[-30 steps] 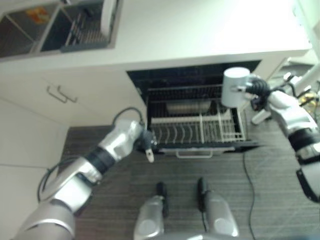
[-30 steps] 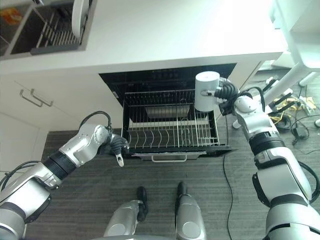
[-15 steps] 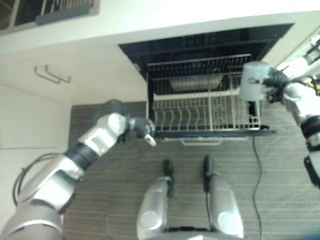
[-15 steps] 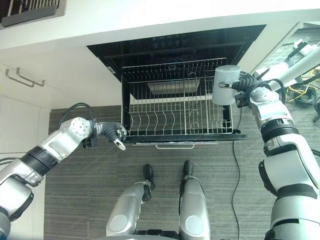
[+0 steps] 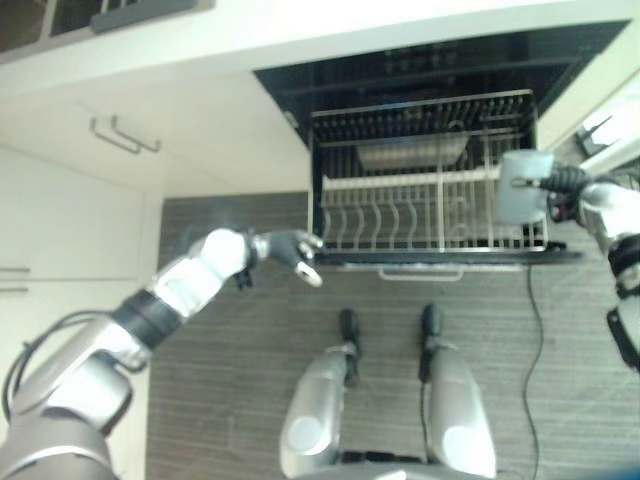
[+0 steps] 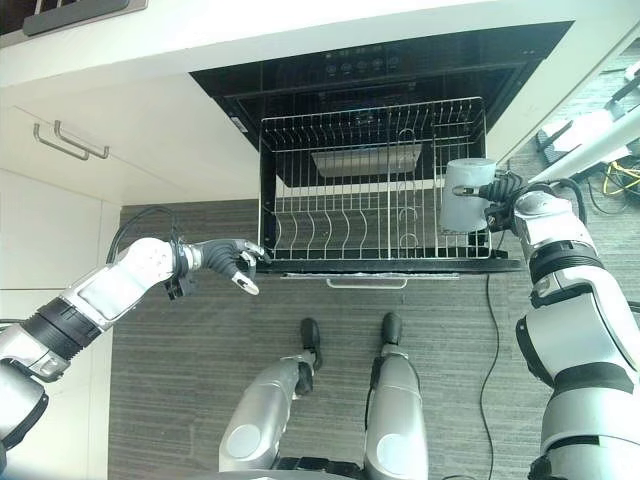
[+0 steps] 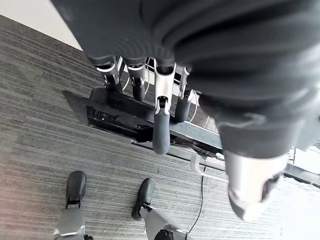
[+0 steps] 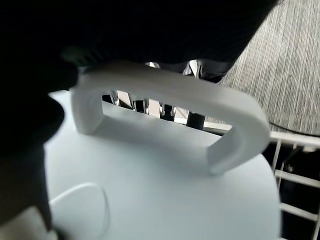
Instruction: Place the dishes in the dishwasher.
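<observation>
right hand (image 6: 505, 190): grasping white mug (image 6: 465, 195) around its body, over right side of dishwasher rack (image 6: 370, 185) | left hand (image 6: 228, 262): released, fingers straight, near rack's left front corner

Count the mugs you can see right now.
1. A white mug is held around its body in the right hand, over the right end of the pulled-out dishwasher rack. Others could be hidden.

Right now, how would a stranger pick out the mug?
Find the dishwasher rack pulled out below the white counter. At its right edge, the right hand holds a pale mug around its body, the one solid thing among bare wires.
</observation>
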Robot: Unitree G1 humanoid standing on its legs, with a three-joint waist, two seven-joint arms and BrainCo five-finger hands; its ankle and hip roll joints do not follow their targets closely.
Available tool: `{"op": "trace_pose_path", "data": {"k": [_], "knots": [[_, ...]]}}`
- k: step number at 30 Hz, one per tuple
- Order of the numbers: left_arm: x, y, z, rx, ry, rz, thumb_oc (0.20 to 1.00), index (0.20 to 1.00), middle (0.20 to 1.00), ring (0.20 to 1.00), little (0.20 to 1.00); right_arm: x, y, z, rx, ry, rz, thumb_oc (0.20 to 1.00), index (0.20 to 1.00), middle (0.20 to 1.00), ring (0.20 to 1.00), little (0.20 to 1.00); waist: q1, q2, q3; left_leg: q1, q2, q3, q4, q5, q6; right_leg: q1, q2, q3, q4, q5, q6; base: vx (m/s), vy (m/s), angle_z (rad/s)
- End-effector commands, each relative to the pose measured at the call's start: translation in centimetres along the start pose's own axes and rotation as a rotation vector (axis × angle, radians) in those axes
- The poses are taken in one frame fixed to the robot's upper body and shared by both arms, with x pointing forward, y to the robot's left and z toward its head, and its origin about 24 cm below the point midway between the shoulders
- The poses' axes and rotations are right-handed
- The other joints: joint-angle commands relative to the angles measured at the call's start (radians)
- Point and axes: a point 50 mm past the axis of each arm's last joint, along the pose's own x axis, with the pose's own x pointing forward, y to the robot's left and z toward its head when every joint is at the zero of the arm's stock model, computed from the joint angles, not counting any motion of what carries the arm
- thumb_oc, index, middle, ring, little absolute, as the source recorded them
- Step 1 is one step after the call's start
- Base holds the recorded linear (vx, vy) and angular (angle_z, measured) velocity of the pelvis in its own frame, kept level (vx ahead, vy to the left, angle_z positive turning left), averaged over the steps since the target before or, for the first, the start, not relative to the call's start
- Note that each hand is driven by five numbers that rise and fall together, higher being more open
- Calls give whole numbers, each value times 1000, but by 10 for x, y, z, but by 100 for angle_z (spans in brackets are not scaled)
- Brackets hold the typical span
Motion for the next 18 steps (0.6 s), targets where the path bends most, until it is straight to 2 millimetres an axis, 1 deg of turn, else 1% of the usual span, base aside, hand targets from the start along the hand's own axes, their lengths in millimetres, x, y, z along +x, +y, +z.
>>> {"op": "trace_pose_path", "data": {"k": [1, 6, 10, 14, 18], "knots": [[-2, -35, -4, -40, -53, -139, 1000, 1000, 1000, 1000, 1000, -5, -11, 38, -19, -89, -34, 1000, 1000, 1000, 1000, 1000, 17, -18, -8, -51, 29, -29, 77, -72, -86, 20, -44, 8, 4, -75, 88, -27, -2, 6], [-4, -38, -4, -43, -75, -124, 1000, 1000, 1000, 1000, 1000, -6, -7, 49, -33, -124, -31, 1000, 1000, 1000, 1000, 1000, 18, -14, 2, -53, 31, -27, 77, -73, -86, 16, -45, 9, 4, -73, 93, -17, 5, 3], [-7, -40, -3, -52, -102, -95, 1000, 1000, 1000, 1000, 1000, -6, -12, 44, -32, -111, -54, 1000, 1000, 1000, 1000, 1000, 21, -16, 3, -49, 35, -21, 77, -76, -84, 20, -44, 9, 4, -74, 94, 0, 0, 0], [-14, -35, -1, -64, -133, -48, 1000, 1000, 1000, 1000, 1000, -7, -18, 39, -44, -91, -66, 1000, 1000, 1000, 1000, 1000, 25, -22, 0, -43, 40, -18, 77, -78, -84, 28, -43, 6, 4, -75, 95, 0, 0, 0], [-23, -27, 5, -90, -197, 30, 1000, 1000, 1000, 1000, 1000, -12, -27, 45, -50, -132, -125, 1000, 1000, 1000, 1000, 1000, 27, -31, -6, -33, 46, -11, 77, -80, -84, 36, -42, 3, 4, -74, 94, -3, -8, 2]]}}
